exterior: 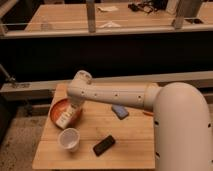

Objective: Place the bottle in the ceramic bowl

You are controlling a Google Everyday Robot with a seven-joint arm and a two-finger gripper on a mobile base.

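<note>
Far left of the surface (131, 136): ceramic bowl (56, 109), orange-red, close to the left edge. Bottle (66, 118) hangs tilted over the bowl's right-front part, with its lower end at or just past the rim. Whether it touches the bowl, cannot tell.

Pincer (73, 108) sits right at the bottle's upper end, at the tip of the arm (112, 95) that drops from the bent joint. Clamped on the bottle or apart: cannot tell, the arm's end hides it.

Just in front of the bowl: white paper cup (69, 139), upright, mouth open (easy to clip on the way out). Further right: flat dark object (104, 145), then small blue object (119, 111), both well apart from the bowl.

Judgement: step in hand is the set-down and release.
- Shift the bottle a little left, towards the bowl's middle, so it cannot perch on the rim and roll off.
- Lower it near the bowl floor before letting go.
- Withdraw straight up, away from the cup
</note>
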